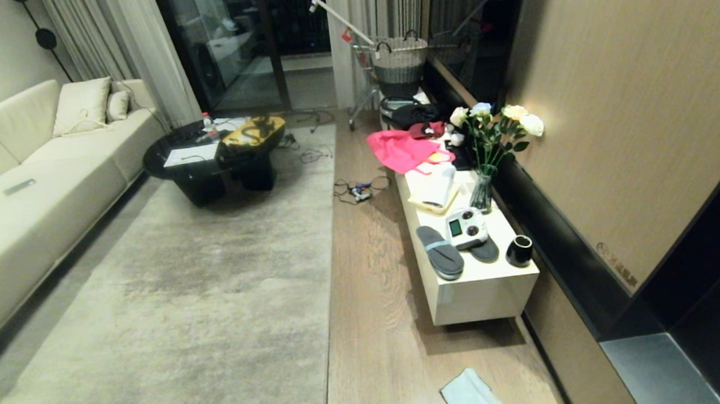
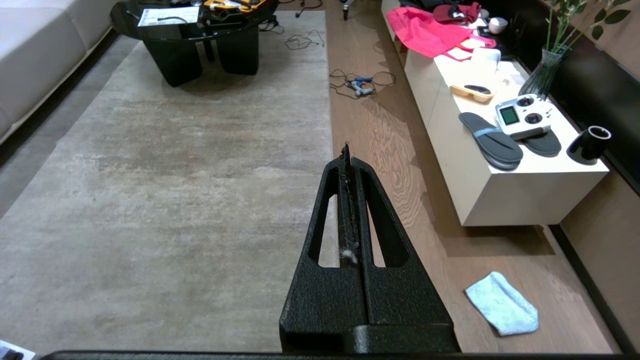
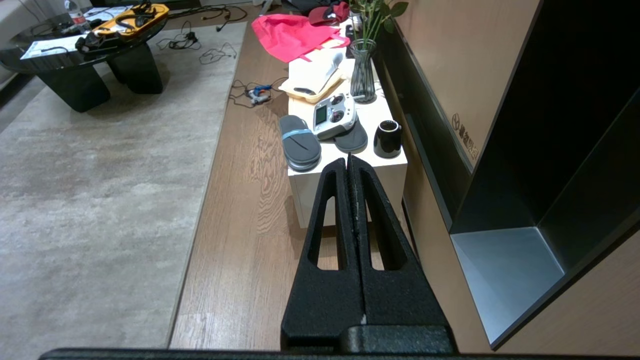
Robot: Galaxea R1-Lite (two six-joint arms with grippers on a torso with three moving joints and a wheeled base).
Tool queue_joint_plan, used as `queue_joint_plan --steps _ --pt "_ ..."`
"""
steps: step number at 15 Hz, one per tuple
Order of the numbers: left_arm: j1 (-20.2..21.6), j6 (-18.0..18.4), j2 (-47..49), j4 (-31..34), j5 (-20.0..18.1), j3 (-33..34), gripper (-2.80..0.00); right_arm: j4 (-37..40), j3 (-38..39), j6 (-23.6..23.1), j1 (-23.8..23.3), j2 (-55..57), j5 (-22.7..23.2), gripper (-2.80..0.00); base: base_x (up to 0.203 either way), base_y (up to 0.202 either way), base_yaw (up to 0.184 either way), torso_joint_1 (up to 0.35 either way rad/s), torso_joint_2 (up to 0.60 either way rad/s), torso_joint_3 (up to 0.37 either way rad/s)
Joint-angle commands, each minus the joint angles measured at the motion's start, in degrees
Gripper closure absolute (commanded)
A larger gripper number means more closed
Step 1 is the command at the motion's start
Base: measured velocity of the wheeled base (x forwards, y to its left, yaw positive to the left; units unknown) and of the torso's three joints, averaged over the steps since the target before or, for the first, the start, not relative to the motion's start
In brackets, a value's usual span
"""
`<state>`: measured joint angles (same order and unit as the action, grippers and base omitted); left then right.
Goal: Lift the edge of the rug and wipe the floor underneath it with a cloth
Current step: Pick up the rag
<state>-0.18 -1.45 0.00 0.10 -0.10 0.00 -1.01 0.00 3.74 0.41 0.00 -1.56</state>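
Note:
A large mottled grey-beige rug lies flat; its straight rug edge (image 1: 330,242) (image 2: 330,120) (image 3: 202,200) borders the wood-plank floor (image 1: 373,302) (image 2: 390,165) (image 3: 240,200). The pale blue-green cloth (image 1: 472,397) (image 2: 502,303) lies crumpled on the floor near the low cabinet's front end. It does not show in the right wrist view. Neither arm shows in the head view. My left gripper (image 2: 346,147) hangs shut and empty above the rug edge, well away from the cloth. My right gripper (image 3: 348,159) is shut and empty, held high over the floor before the cabinet.
A cream-white low cabinet (image 1: 477,295) along the right wall carries slippers (image 1: 439,251), a controller (image 1: 466,227), a black cup (image 1: 519,250), a vase of flowers (image 1: 485,184), a white towel and pink fabric (image 1: 402,148). Cables (image 1: 359,189) lie on the floor. A black coffee table (image 1: 218,164) stands on the rug; a sofa (image 1: 18,207) is left.

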Motion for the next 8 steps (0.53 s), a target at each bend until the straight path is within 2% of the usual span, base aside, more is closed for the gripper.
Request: queue_joint_plan --steps 1,8 --pt "0.0 0.0 0.0 0.0 0.0 0.0 0.00 0.0 0.0 0.2 0.0 0.1 -0.1 0.00 0.000 0.000 0.000 0.000 0.00 0.000" --pt "0.0 0.0 0.0 0.0 0.0 0.0 0.00 0.0 0.0 0.1 0.0 0.1 0.0 0.00 0.000 0.000 0.000 0.000 0.00 0.000"
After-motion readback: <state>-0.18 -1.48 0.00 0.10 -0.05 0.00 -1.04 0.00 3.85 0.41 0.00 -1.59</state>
